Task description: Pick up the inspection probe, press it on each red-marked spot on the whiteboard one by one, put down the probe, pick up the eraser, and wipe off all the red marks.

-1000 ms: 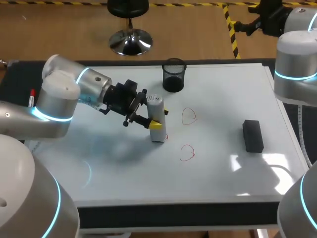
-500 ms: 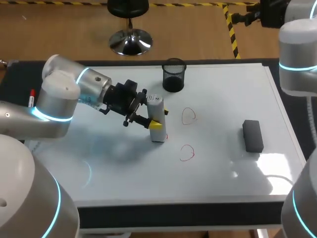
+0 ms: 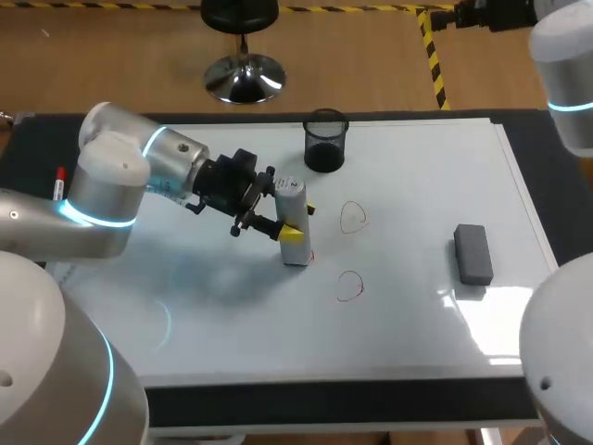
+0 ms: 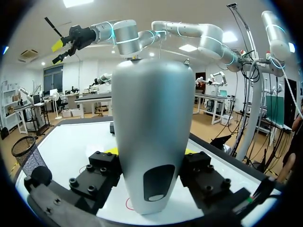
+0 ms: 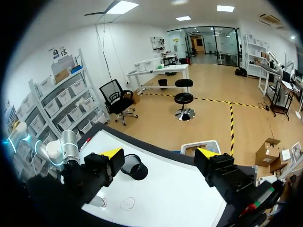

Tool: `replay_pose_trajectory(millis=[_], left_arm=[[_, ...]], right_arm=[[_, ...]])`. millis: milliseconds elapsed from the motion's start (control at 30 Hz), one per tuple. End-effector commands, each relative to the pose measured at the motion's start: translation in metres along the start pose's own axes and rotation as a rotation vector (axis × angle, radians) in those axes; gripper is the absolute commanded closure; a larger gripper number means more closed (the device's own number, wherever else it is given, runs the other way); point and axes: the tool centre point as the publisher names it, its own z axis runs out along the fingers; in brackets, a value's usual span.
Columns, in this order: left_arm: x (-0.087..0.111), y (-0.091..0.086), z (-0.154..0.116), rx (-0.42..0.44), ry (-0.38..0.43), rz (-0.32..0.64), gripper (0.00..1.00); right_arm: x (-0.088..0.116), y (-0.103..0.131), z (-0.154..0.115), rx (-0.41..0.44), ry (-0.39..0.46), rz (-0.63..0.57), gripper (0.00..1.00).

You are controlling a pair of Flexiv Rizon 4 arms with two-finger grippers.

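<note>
The left end effector (image 3: 289,229) clamps the upright inspection probe (image 3: 293,198) onto one red mark (image 3: 310,256) of the whiteboard (image 3: 417,185), so next probably comes lifting across to the neighbouring red circle (image 3: 352,218), while the right end effector (image 5: 159,153) hangs wide open overhead.

My left gripper (image 3: 295,224) sits low, clamped on the probe (image 3: 292,197); my right gripper (image 5: 160,152) hangs high, fingers wide apart.

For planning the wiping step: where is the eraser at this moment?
In the head view the eraser lies on the whiteboard's right side, to the right of the lower red circle.
</note>
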Motion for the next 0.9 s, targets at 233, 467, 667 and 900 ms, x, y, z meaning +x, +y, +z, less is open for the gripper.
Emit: replay_pose_trajectory(millis=[233, 467, 667, 900], left_arm=[[0.001, 0.016, 0.003, 0.002, 0.002, -0.001, 1.0], [0.001, 0.016, 0.003, 0.002, 0.002, -0.001, 1.0], [0.001, 0.016, 0.003, 0.002, 0.002, -0.001, 1.0], [0.001, 0.016, 0.003, 0.002, 0.002, -0.001, 1.0]], right_arm=[[0.0, 0.004, -0.002, 0.34, 0.0, 0.0, 0.0], [0.0, 0.004, -0.002, 0.34, 0.0, 0.0, 0.0], [0.0, 0.002, -0.004, 0.344, -0.008, 0.023, 0.0], [0.014, -0.003, -0.015, 0.432, -0.09, 0.077, 0.0]])
